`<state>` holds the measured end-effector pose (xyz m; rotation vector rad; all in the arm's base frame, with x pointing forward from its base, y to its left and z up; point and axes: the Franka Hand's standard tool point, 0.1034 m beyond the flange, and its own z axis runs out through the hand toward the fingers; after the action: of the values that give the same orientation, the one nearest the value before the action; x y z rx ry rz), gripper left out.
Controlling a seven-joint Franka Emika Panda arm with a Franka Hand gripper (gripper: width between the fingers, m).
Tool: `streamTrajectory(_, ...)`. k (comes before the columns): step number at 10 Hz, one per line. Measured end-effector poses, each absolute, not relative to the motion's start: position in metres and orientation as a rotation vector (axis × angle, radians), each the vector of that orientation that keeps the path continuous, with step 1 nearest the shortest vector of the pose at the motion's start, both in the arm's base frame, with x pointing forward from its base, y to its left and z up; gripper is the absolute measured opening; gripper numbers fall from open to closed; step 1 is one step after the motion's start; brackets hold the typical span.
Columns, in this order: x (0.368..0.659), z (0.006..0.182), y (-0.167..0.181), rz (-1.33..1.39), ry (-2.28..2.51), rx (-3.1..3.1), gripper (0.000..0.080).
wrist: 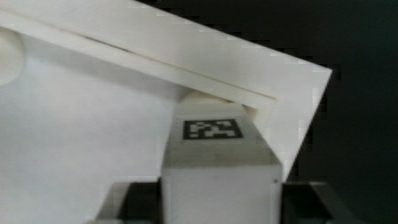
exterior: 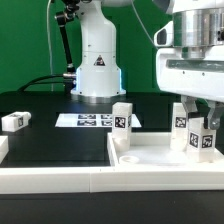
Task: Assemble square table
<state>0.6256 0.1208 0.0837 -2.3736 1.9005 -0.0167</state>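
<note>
Seating leg [wrist: 214,158] clamped in claw [wrist: 214,196] at table top [wrist: 98,110] corner; next probably needs twisting it in upright.

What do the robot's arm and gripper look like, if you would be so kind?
The arm is glossy white with rounded segments; its base carries a small dark triangular marking, and black cables run beside it on the exterior view's left. The gripper has a boxy white-and-grey body, and the wrist view shows dark fingers.
</note>
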Motion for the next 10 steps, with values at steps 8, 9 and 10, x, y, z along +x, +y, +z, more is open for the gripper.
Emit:
streamTrajectory(8, 0.6267, 0.0833, 0.1193, 0.016, 2.311, -1.956, 0.0291)
streamTrajectory(9, 0.6266, 0.0828, 0.1194, 0.014, 2.289, -1.981, 0.0291)
streamTrajectory(10, 0.6263, 0.0826, 0.1195, 0.016, 2.273, -2.002, 0.0458)
